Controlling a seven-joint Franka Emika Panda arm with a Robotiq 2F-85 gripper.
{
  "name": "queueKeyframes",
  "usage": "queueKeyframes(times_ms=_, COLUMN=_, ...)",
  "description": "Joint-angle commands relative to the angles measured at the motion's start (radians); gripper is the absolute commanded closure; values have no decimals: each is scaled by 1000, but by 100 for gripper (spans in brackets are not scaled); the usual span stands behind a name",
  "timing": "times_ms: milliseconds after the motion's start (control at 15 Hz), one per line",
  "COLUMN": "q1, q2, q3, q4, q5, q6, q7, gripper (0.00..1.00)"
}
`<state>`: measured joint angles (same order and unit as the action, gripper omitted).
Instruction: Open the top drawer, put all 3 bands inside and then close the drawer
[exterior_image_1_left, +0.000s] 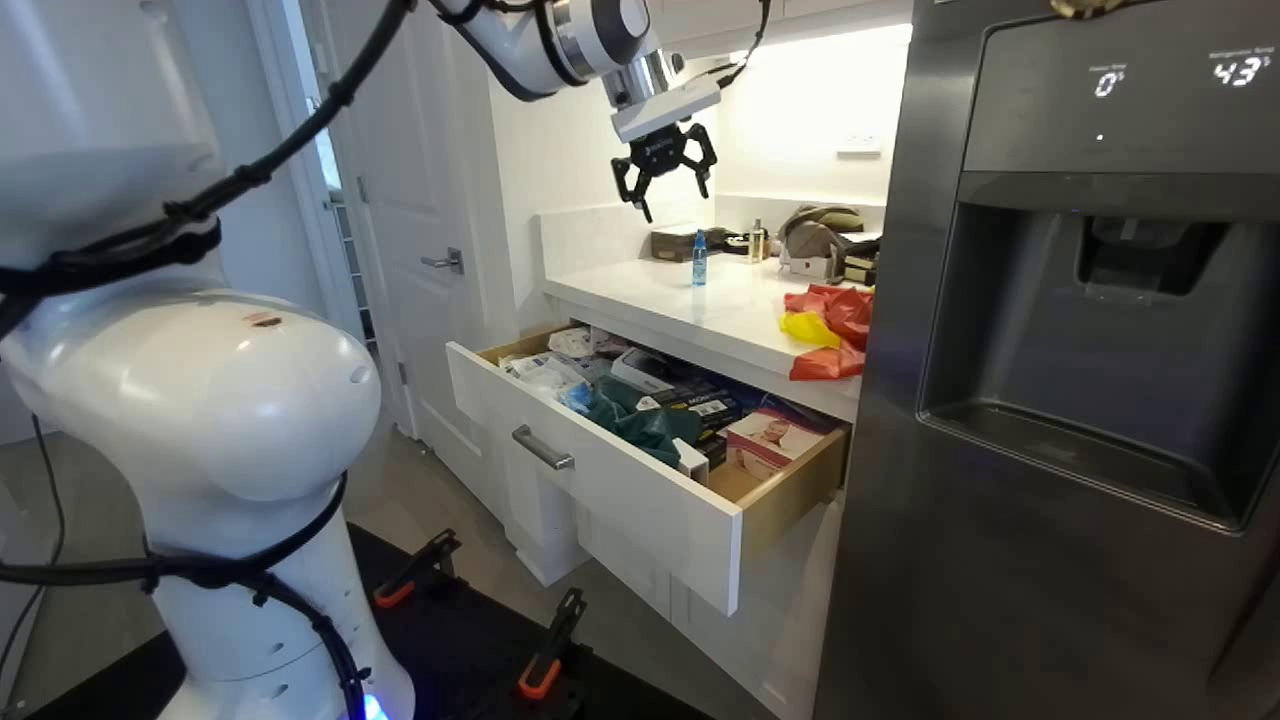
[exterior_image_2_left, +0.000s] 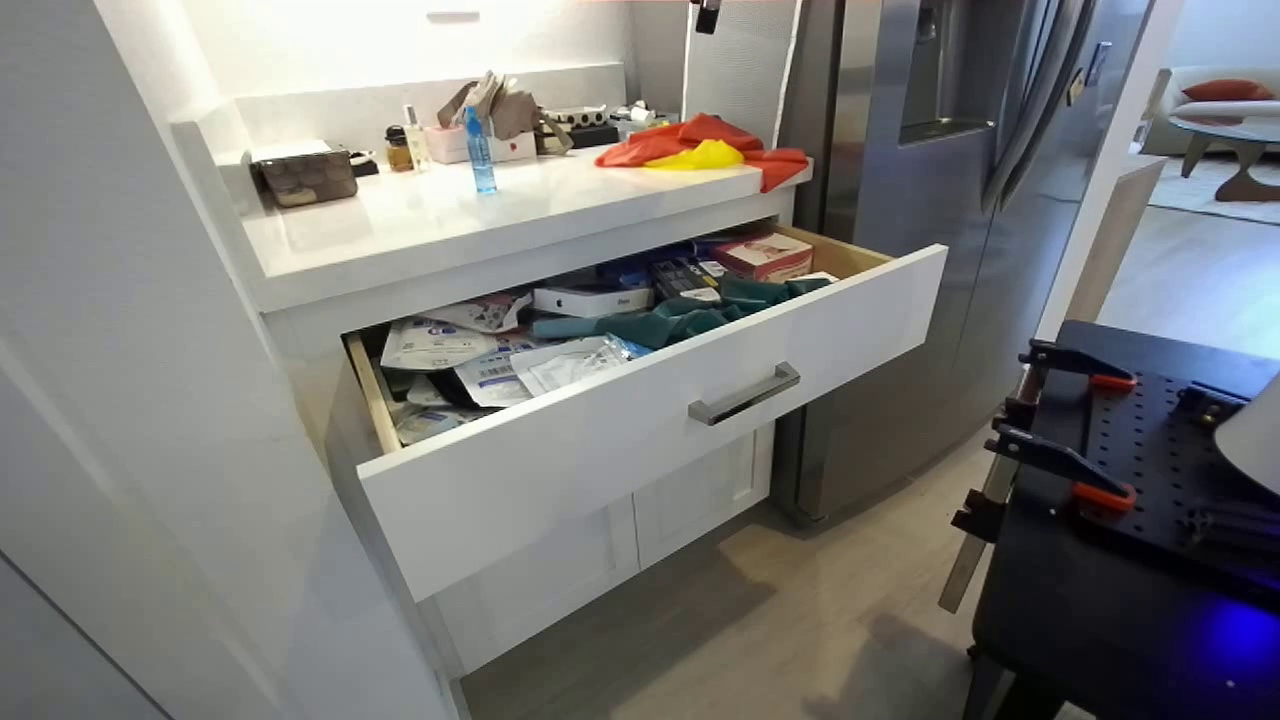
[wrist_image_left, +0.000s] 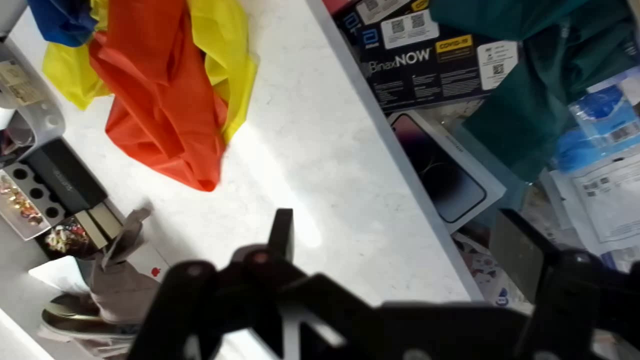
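Observation:
The top drawer (exterior_image_1_left: 640, 500) stands open in both exterior views (exterior_image_2_left: 600, 440), with its silver handle (exterior_image_2_left: 745, 395) on the front. A red-orange band (exterior_image_1_left: 845, 312) and a yellow band (exterior_image_1_left: 808, 328) lie bunched together at the counter's fridge end; they also show in an exterior view as red (exterior_image_2_left: 640, 148) and yellow (exterior_image_2_left: 705, 155) folds. In the wrist view are the red-orange (wrist_image_left: 165, 100) and yellow (wrist_image_left: 225, 60) bands; whether a second red one lies there cannot be told. My gripper (exterior_image_1_left: 677, 205) is open and empty above the counter, away from the bands; its fingers frame the counter edge (wrist_image_left: 395, 235).
The drawer holds a dark green floppy strip (exterior_image_2_left: 670, 325), boxes (exterior_image_1_left: 775, 440) and packets (exterior_image_2_left: 450, 345). A blue bottle (exterior_image_1_left: 699, 258) stands on the counter, with a bag (exterior_image_1_left: 815, 240) behind. A dark blue cloth (wrist_image_left: 65, 20) touches the bands. The fridge (exterior_image_1_left: 1000, 560) flanks the drawer.

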<state>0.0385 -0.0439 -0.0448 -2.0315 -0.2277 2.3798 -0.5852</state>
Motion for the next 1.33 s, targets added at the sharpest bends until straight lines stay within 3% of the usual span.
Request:
queueKeyframes(times_ms=0, q1=-33, q2=206, q3=3, q4=239, q5=38, q6=3, q7=-25, gripper=0)
queueKeyframes(times_ms=333, q1=-71, q2=433, q3=-27, q4=525, q5=54, q6=-37, q7=-29, gripper=0)
queueKeyframes(times_ms=667, q1=-159, q2=610, q3=-21, q4=778, q5=25, q6=-132, q7=-2, gripper=0)
queueKeyframes(times_ms=1267, q1=-228, q2=844, q3=-27, q4=1096, q5=38, q6=-392, q7=32, gripper=0)
